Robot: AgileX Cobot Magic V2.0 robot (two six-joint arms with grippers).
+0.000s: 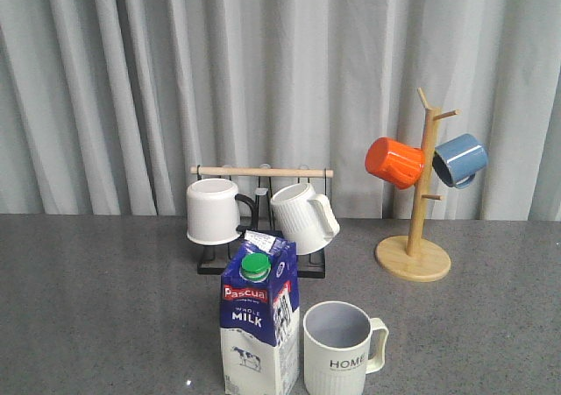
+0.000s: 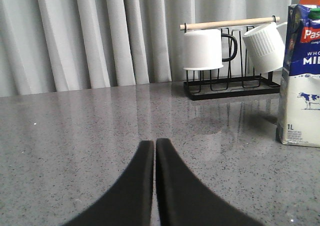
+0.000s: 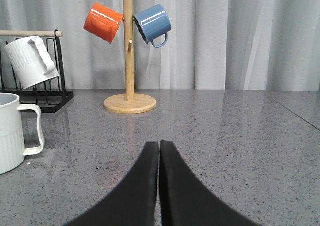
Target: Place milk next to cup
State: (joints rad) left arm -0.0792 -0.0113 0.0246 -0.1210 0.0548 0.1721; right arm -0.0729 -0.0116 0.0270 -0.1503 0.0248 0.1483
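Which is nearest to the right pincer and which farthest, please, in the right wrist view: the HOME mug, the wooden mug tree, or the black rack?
1. HOME mug: nearest to the right pincer, on the table toward the milk side.
2. Wooden mug tree: farther back, almost straight ahead.
3. Black rack: about as far back as the tree's base, but farther off to the side.
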